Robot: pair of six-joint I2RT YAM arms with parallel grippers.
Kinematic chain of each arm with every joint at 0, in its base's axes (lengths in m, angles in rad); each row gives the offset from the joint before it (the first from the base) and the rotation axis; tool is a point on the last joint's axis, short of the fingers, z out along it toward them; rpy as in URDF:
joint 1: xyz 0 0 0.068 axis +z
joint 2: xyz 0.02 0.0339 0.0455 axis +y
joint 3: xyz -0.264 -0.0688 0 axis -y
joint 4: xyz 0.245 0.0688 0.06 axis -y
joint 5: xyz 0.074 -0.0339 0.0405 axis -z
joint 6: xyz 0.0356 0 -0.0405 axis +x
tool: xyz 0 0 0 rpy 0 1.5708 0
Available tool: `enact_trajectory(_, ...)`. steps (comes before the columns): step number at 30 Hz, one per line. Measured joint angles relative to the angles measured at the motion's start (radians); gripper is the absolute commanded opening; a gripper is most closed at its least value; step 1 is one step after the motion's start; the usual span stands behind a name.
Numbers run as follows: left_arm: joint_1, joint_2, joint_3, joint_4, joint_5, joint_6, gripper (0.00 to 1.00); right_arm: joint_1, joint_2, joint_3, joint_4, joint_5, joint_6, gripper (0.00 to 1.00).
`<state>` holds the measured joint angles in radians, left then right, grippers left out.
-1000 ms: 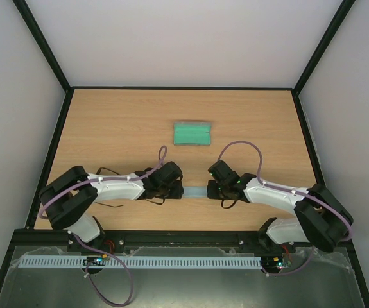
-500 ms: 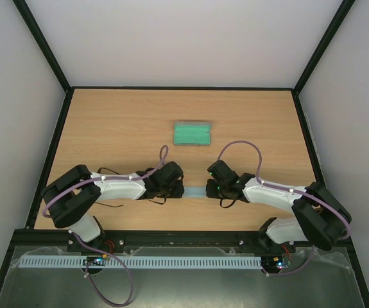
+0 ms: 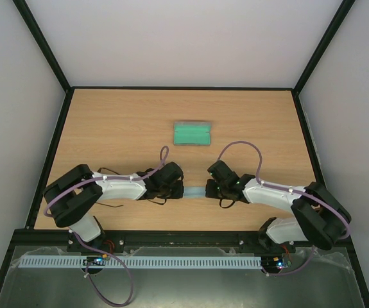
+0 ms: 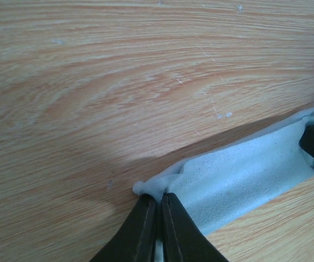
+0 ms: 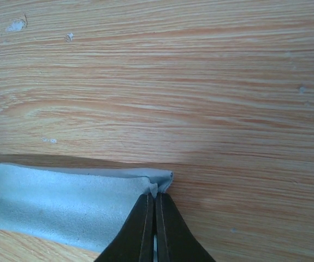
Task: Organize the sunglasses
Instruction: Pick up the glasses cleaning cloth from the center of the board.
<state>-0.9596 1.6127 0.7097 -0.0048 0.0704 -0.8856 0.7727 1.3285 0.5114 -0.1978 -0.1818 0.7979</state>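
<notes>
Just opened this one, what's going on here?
Both arms are working the light blue cloth on the table. The left gripper is shut on one end and the right gripper on the other. The grey case, green inside showing, lies farther back, apart from both arms.

A pale wood-grain tabletop (image 3: 120,122) carries a grey oblong case with green inside (image 3: 192,133), lying flat toward the far middle. Well apart from it, nearer the front, a light blue textured cloth (image 3: 195,191) stretches as a narrow strip, its far edge lifted and casting a shadow
</notes>
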Motion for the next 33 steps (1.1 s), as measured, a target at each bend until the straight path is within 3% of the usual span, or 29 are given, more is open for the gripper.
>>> enact_trajectory(17, 0.013, -0.003, 0.043, -0.092, -0.023, 0.008, 0.03, 0.002, -0.053, 0.081, -0.069, 0.009, 0.003, 0.01)
enact_trajectory(26, 0.057, -0.013, 0.104, -0.140, -0.037, 0.032, 0.03, -0.016, 0.021, 0.156, -0.082, 0.005, -0.013, 0.01)
enact_trajectory(33, 0.114, -0.010, 0.206, -0.176, -0.038, 0.075, 0.03, -0.101, 0.076, 0.249, -0.109, -0.003, -0.063, 0.01)
